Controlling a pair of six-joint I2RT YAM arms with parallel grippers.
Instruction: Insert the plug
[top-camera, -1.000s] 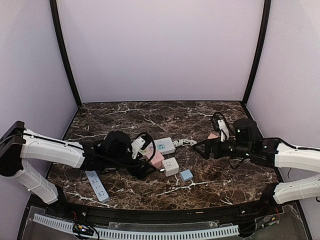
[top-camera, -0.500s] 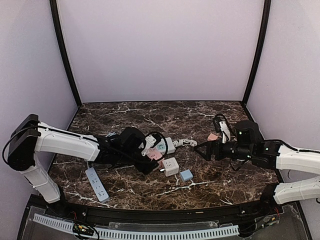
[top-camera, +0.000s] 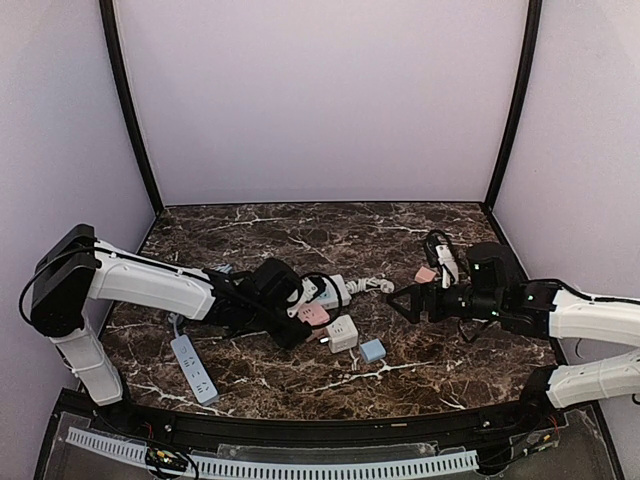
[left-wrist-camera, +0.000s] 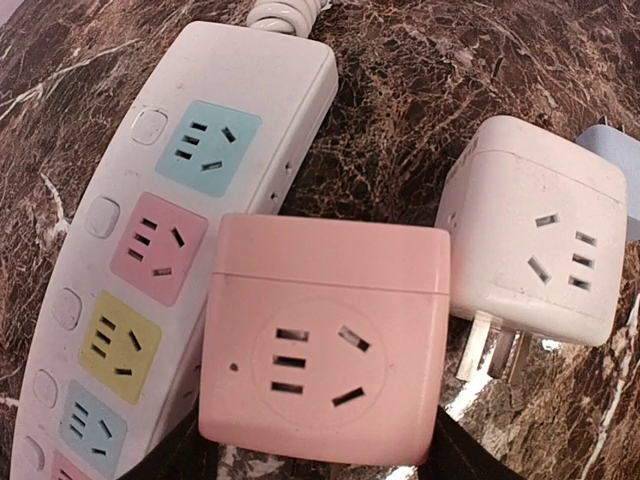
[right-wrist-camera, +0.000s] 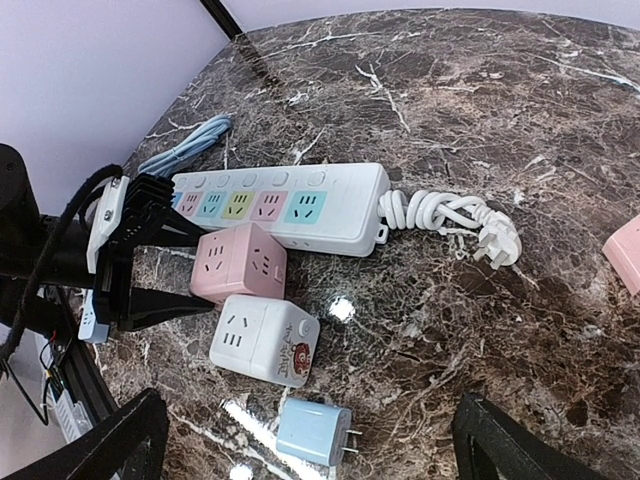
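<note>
Left wrist: pink plug sits within the left pincer.

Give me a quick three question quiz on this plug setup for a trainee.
1. True or false: the pink cube is plugged into the strip.
2. Which colour is the strip's socket nearest its cable? A blue, B yellow, C pink.
3. Fill in: the right gripper is ____.
Key: 1 false; 2 A; 3 open.
</note>
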